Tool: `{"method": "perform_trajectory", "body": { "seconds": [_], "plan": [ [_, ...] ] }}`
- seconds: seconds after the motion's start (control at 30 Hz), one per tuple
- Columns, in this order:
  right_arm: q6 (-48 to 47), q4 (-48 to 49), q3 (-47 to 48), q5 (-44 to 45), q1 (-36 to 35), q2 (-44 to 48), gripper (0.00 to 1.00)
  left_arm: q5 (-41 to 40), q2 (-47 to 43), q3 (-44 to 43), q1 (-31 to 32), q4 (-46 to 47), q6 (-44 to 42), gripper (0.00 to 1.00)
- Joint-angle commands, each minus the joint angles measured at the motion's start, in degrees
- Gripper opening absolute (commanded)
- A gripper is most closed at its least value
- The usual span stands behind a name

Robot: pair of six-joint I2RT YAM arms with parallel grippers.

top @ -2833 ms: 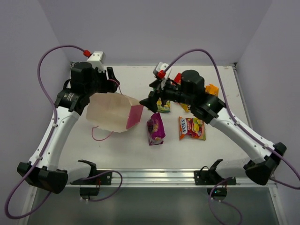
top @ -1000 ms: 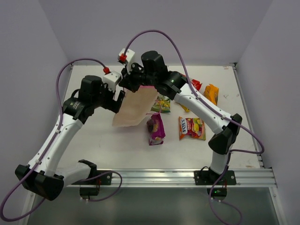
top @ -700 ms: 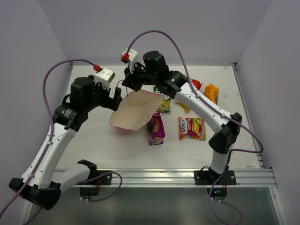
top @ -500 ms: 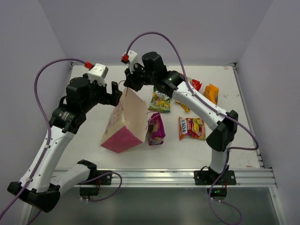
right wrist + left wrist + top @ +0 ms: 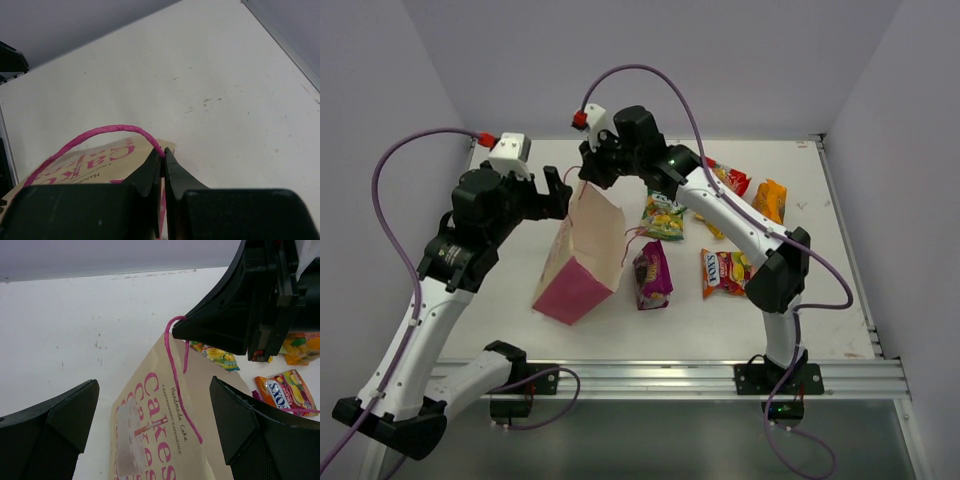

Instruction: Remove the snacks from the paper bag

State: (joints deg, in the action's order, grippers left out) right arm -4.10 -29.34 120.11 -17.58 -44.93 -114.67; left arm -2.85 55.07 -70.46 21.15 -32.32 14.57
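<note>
The paper bag hangs tilted over the table, cream side with pink lettering up, pink base low at the left. My right gripper is shut on its pink cord handle at the top edge, and the wrist view shows the cord pinched at the jaw tips. My left gripper is open just left of the bag's top, fingers apart on either side of the bag without touching it. Snacks lie on the table to the right: green, magenta, red-yellow, orange and red packets.
The white table is walled at the back and both sides. A metal rail runs along the near edge. The right arm's forearm stretches over the green and red packets. Purple cables loop above both arms.
The bag swung from a raised, mouth-down tilt to hanging with its pink base low. My left arm drew back to the left. The green packet now lies mostly uncovered.
</note>
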Motion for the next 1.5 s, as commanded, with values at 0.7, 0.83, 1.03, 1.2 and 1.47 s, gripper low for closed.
{"method": "perform_trajectory", "body": {
  "seconds": [0.7, 0.83, 1.03, 1.2, 1.47],
  "plan": [
    [5.8, 0.6, 7.8, -10.8, -2.6, 5.4, 0.87, -12.5, -7.2, -2.9, 0.2, -8.7, 3.4, 1.0],
    [6.9, 2.6, 4.2, -11.2, -2.7, 7.1, 0.94, -14.3, -7.3, -1.9, 0.2, -9.3, 3.4, 1.0],
    [5.9, 1.7, 0.5, -5.9, -2.7, 11.4, 0.99, -15.8, -7.3, -1.9, 0.1, -9.2, 4.2, 1.0],
    [5.9, 1.7, -6.6, -2.8, -2.6, 17.6, 0.99, -19.4, -8.4, -3.3, 0.2, -9.7, 4.3, 1.0],
    [7.8, 2.5, -22.9, 16.0, -1.5, 33.9, 0.99, -25.6, -10.6, -2.3, 0.2, -10.8, 3.9, 1.0]
  ]
}}
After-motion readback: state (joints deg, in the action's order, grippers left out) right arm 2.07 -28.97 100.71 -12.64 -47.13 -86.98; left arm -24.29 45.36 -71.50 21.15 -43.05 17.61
